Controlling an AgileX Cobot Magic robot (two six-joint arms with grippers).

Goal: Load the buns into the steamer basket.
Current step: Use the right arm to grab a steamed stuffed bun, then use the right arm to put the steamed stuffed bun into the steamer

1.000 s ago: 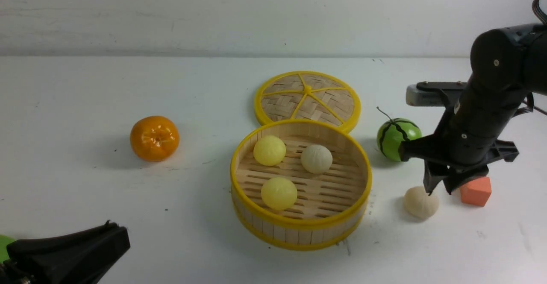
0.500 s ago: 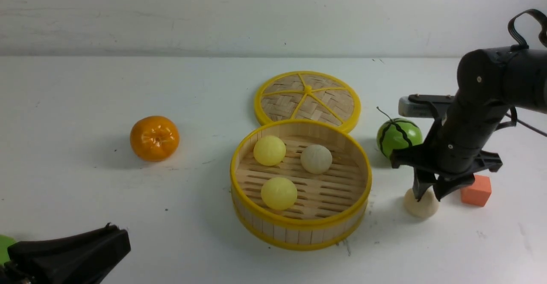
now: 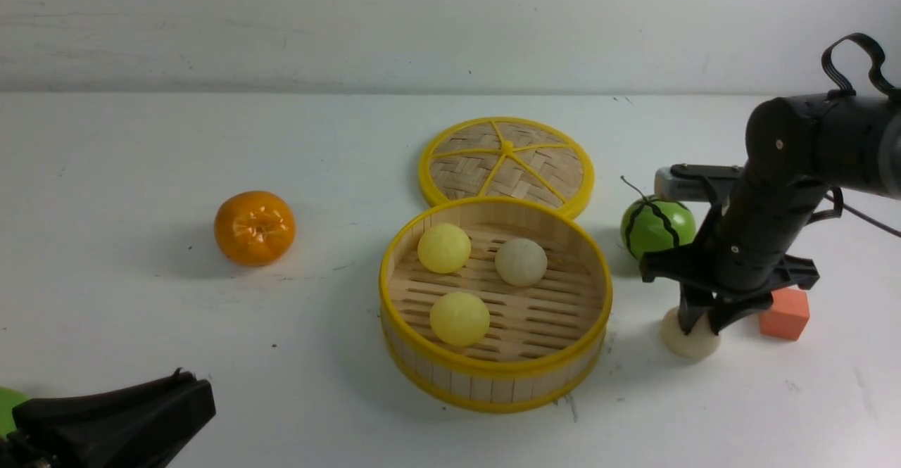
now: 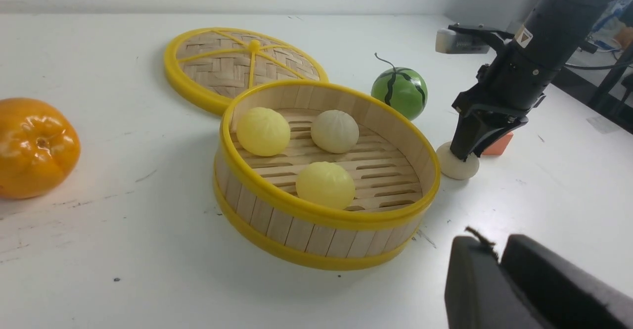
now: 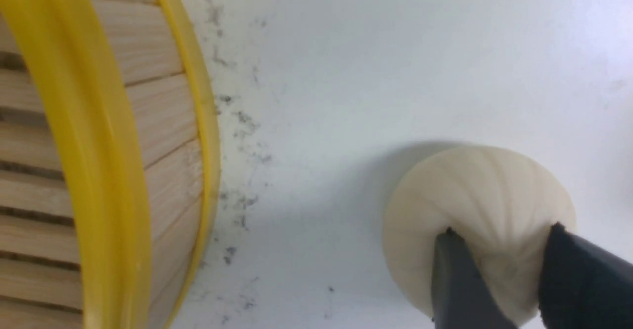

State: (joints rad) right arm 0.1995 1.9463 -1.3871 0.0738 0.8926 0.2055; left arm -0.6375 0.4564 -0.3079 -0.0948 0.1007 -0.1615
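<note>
R fingers (image 5: 499,274) part-open, astride pleated bun (image 5: 474,195) nr table's (image 3: 317,412) right edge; grip unclear. Three buns in basket (image 3: 493,387), mid-table. L fingers (image 4: 494,252) cut off, gap unclear.

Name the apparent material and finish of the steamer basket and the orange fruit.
Steamer basket: looks like bamboo or pale wood, matte, judging by its slatted floor and grained wall strips; its yellow rims could be painted or plastic.

Orange fruit: glossy, perhaps moulded plastic, given its sharp highlights.
</note>
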